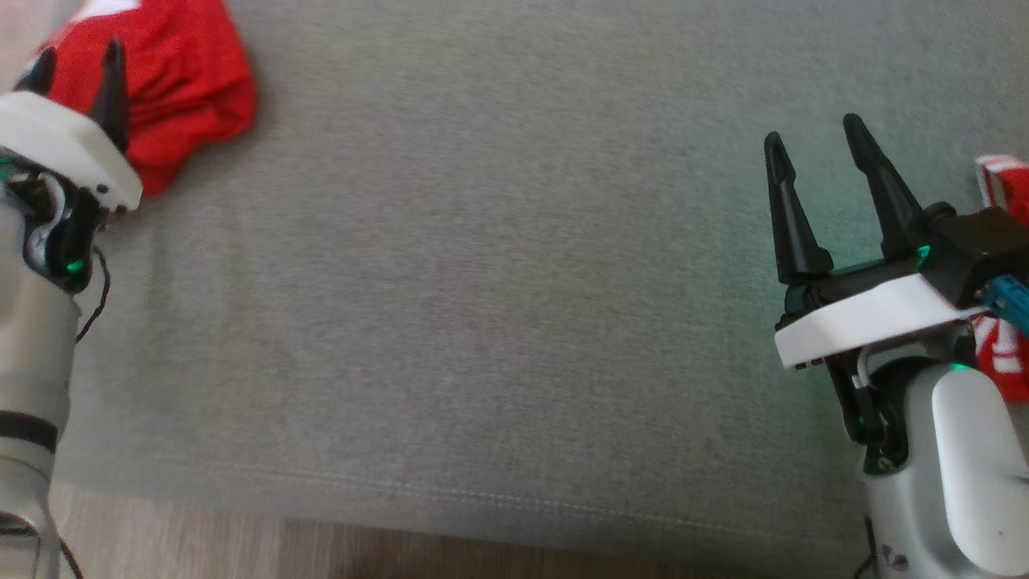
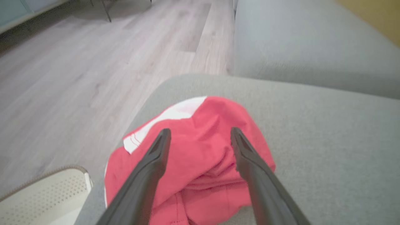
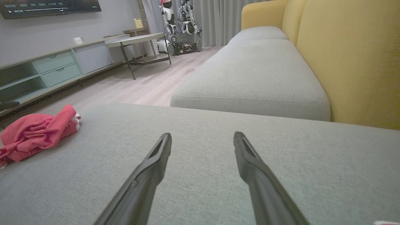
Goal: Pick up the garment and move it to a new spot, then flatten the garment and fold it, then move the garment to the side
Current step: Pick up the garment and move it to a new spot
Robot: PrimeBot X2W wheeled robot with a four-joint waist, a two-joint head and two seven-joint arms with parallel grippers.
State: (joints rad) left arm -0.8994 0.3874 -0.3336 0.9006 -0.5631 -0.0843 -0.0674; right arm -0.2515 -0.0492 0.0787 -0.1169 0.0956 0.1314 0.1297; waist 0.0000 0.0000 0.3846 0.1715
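The red garment [image 1: 185, 80] lay in a soft lump at the far left corner of the grey sofa cushion [image 1: 482, 281], close to the edge where the wooden floor [image 2: 78, 78] began. It had a white patch [image 2: 175, 114] on one side. It was bunched up with many folds, not flat. It looked light and floppy, so I think it would droop and hang down when lifted, and it would not break. It did not look slippery. A good place to take hold would be a thick fold near the top of the lump, or an edge, so the cloth could open out as it went up. The left hand [image 2: 200, 130] hung right above the garment with its two dark fingers spread wide, one over each side of the lump, holding nothing. I could not tell if the finger tips touched the cloth. The right hand [image 1: 813, 131] was well apart from it on the right, over bare cushion, and it was spread wide too, with nothing in it. Just beside the right hand, at the right edge, was a bit of another red and white cloth [image 1: 1005, 181].
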